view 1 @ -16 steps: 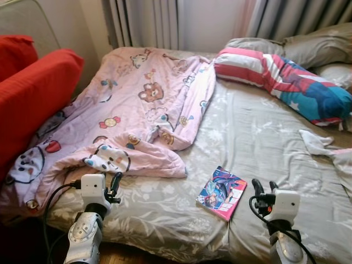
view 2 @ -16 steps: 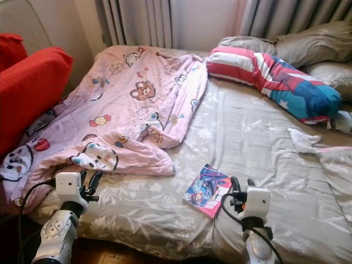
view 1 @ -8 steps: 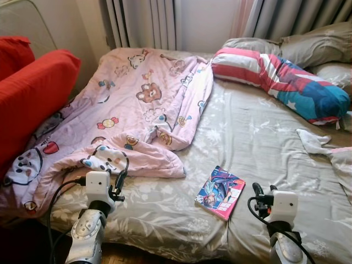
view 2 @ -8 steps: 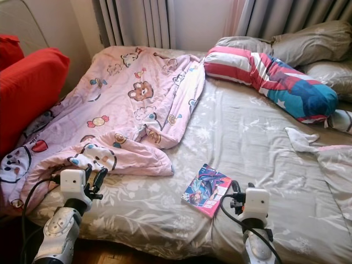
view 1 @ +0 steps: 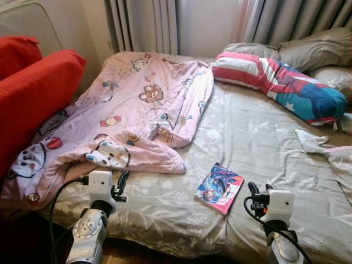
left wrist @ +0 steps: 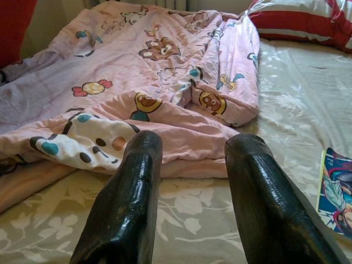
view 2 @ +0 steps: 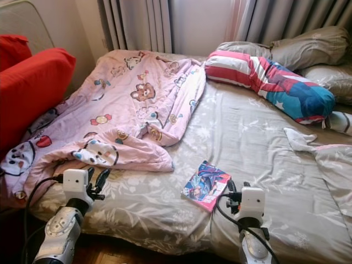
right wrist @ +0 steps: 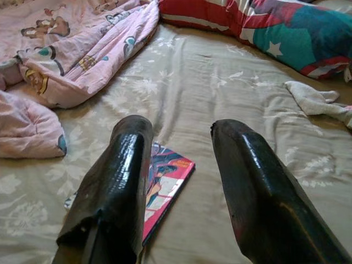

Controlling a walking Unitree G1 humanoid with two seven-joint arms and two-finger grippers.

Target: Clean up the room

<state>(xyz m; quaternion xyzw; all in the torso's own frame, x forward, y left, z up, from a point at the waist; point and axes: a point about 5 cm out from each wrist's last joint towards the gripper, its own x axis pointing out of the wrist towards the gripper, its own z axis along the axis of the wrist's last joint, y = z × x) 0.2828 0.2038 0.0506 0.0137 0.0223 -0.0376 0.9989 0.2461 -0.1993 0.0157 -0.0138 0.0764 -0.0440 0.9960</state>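
Observation:
A colourful book lies flat on the grey floral bedsheet near the bed's front edge. A rumpled pink cartoon blanket covers the bed's left half. My left gripper hovers open just in front of the blanket's folded front edge. My right gripper stands open a little to the right of the book, empty. A white and pink cloth lies on the sheet at the right.
A striped red, white and blue pillow and grey pillows sit at the head of the bed. A red cushioned seat stands against the bed's left side. Curtains hang behind. Dark wooden floor runs below the bed's front edge.
The camera has shifted slightly, with the scene sitting a little lower and wider. Both grippers remain open in front of the bed, the left one slightly nearer the blanket.

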